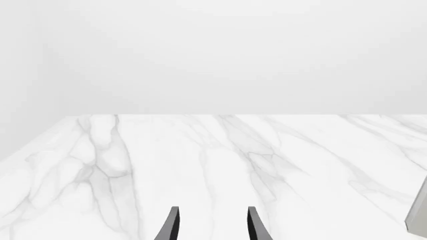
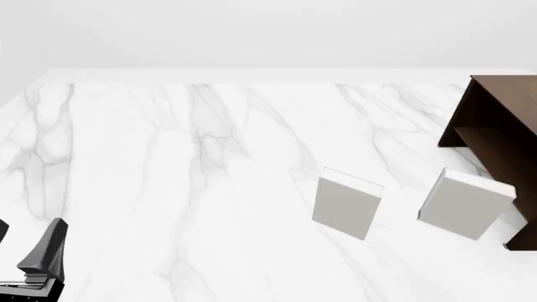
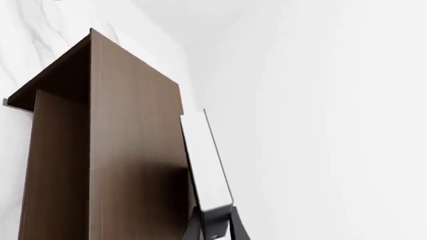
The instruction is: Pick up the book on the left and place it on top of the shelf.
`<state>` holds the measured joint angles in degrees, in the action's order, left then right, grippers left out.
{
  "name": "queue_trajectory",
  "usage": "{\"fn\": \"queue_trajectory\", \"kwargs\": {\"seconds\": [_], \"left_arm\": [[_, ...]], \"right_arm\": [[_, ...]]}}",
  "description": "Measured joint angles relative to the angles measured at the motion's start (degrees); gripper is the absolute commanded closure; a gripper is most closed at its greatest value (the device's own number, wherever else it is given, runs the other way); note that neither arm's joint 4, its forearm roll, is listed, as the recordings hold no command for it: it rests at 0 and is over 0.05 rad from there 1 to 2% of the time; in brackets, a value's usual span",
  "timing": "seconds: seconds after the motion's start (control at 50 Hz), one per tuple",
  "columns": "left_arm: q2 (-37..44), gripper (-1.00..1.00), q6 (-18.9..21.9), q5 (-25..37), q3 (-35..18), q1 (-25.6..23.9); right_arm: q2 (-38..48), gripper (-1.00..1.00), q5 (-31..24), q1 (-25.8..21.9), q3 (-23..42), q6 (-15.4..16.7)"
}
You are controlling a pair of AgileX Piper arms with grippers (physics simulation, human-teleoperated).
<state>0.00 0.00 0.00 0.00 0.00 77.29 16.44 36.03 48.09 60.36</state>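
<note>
Marble table [image 2: 168, 189]: right jaws clamp the book [image 3: 208, 165] at the shelf [image 3: 127, 150] top, left jaws parted, empty.

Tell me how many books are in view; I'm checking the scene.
3. Two light grey books stand on the table, one centre-right, one beside the shelf. A light grey book is in the right gripper against the shelf.

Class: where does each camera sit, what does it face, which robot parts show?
Left wrist: behind the left gripper, facing bare table; open fingertips show.
Front: above the arms' side, facing grey books and shelf; left gripper shows.
Right wrist: behind the right gripper, holding the book beside the shelf.
Shared: front and right wrist show the shelf.
</note>
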Motion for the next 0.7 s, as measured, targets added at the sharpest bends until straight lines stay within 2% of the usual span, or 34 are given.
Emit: {"fn": "queue_trajectory", "kwargs": {"seconds": [0.04,0.06,0.32,0.7], "left_arm": [[0.0,-1.0,0.0,0.0,0.0,0.0],[0.0,-1.0,0.0,0.0,0.0,0.0],[0.0,-1.0,0.0,0.0,0.0,0.0],[0.0,-1.0,0.0,0.0,0.0,0.0]], "right_arm": [[0.1,1.0,0.4,-0.3,-0.1,0.0],[0.2,-1.0,0.5,-0.4,-0.2,0.0],[1.9,-1.0,0.0,-1.5,-1.5,-2.2],[0.2,-1.0,-0.9,-4.3,-2.7,-5.3]]}}
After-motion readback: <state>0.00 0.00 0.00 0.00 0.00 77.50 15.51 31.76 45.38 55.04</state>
